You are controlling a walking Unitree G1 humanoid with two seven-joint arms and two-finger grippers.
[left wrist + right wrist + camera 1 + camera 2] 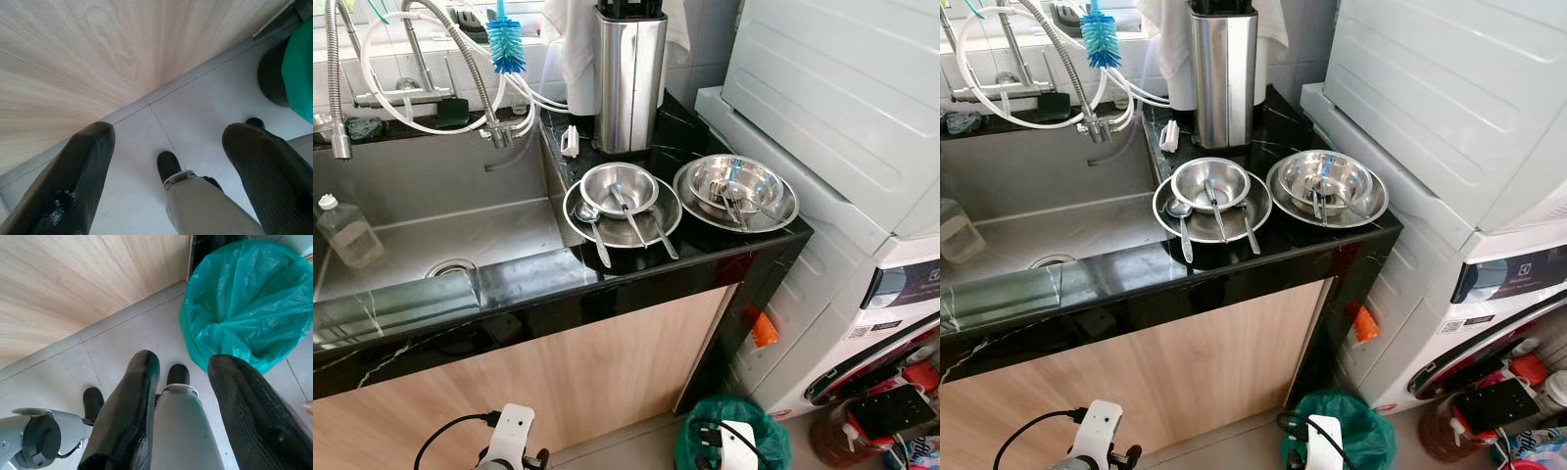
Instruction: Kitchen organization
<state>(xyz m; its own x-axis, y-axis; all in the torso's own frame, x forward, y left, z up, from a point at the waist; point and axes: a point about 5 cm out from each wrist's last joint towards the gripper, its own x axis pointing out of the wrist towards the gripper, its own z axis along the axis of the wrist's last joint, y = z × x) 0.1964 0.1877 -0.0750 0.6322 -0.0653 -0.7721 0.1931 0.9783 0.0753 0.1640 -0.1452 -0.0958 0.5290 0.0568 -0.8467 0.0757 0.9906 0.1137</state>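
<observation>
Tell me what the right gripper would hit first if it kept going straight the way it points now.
Probably the robot's own leg, right between the open right gripper fingers; beyond it, the tiled floor. Depth is unclear.

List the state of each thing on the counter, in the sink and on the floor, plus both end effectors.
Left bowl: upright on a plate, utensils resting in it.
Right bowl: upright on its plate, utensils inside.
Soap bottle: capped, lying in the sink.
Green bin bag: open.
Washing machine door: closed.
Left end effector: open, hanging low.
Right end effector: open, hanging low.
</observation>
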